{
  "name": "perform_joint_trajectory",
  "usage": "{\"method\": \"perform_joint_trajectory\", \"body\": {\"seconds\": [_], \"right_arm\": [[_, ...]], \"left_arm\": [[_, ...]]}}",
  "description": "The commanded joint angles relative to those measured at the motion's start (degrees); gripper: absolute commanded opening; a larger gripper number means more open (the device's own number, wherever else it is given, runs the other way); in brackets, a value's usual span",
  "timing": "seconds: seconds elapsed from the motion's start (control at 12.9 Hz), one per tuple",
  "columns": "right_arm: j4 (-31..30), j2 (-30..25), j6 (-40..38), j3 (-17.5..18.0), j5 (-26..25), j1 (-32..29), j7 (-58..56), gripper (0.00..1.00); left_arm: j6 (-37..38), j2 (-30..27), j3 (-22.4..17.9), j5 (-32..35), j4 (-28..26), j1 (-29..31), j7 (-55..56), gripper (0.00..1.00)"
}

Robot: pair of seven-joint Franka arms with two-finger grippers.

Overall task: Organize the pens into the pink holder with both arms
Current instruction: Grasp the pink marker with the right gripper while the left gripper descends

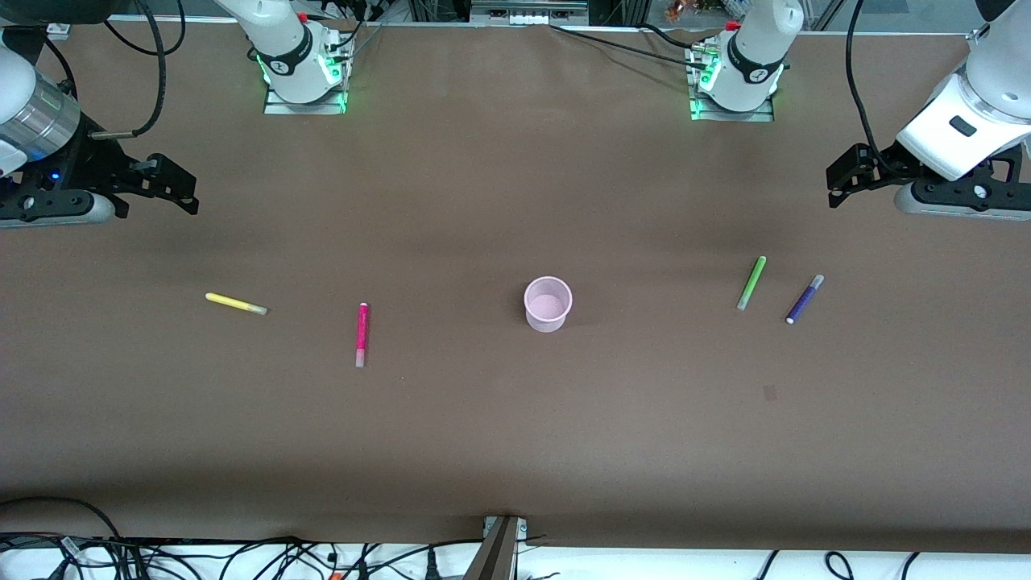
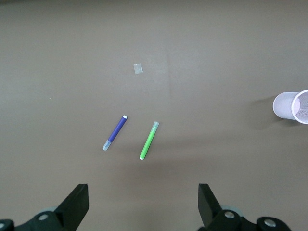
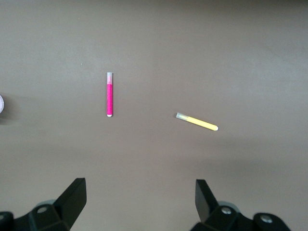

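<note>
Near the middle of the brown table (image 1: 483, 201) stands the pink holder (image 1: 548, 304), upright with its mouth open upward; its inside shows only the pale pink bottom, and no pen is in it. All four pens lie flat on the tabletop, well apart from the cup.

Toward the right arm's end of the table lie the yellow pen (image 1: 235, 304) and the magenta pen (image 1: 362, 334). The magenta one is closer to the holder and slightly nearer to the front camera than the yellow one. Toward the left arm's end lie the green pen (image 1: 751, 283) and the purple pen (image 1: 805, 299), near each other but not touching, both slanted the same way; the green one is the closer of the two to the holder.

A small pale scrap (image 2: 138, 69) lies on the table, nearer to the front camera than the green and purple pens.

The right gripper (image 1: 173, 187) hangs over the right arm's end of the table, its jaws apart and holding nothing. The left gripper (image 1: 846, 179) hangs over the left arm's end, its jaws likewise apart and holding nothing.
</note>
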State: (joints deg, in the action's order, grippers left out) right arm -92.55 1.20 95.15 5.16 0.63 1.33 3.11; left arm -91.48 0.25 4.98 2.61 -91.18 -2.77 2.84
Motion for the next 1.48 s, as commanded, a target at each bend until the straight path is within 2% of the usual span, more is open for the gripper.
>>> {"method": "perform_joint_trajectory", "body": {"seconds": [0.0,0.31,0.47,0.78,0.93,1.09,1.4], "right_arm": [[0.7,0.0,-0.8,-0.1,0.2,0.2,-0.8,1.00],[0.7,0.1,-0.7,-0.2,0.2,0.1,-0.8,1.00],[0.7,0.2,-0.5,-0.2,0.2,0.1,-0.9,1.00],[0.8,0.1,-0.4,-0.2,0.2,0.2,-0.8,1.00],[0.8,0.1,-0.3,-0.1,0.2,0.2,-0.9,1.00],[0.8,0.7,0.6,-0.2,0.4,0.1,-0.8,1.00],[0.8,2.7,1.5,0.0,0.3,0.6,0.1,1.00]], "left_arm": [[0.9,1.2,0.1,0.8,2.3,0.3,-0.3,1.00],[3.4,1.9,0.2,1.1,1.5,0.3,0.1,1.00],[13.6,3.6,-0.3,1.1,1.7,1.1,-1.3,1.00],[12.3,13.3,-0.4,5.1,1.5,2.0,-11.6,1.00],[6.1,19.1,-0.4,7.5,0.9,2.2,-17.7,1.00],[-1.9,22.2,-0.4,9.2,-1.4,2.7,-20.8,1.00],[-27.9,22.5,-0.4,9.7,-15.5,8.3,-32.5,1.00]]}}
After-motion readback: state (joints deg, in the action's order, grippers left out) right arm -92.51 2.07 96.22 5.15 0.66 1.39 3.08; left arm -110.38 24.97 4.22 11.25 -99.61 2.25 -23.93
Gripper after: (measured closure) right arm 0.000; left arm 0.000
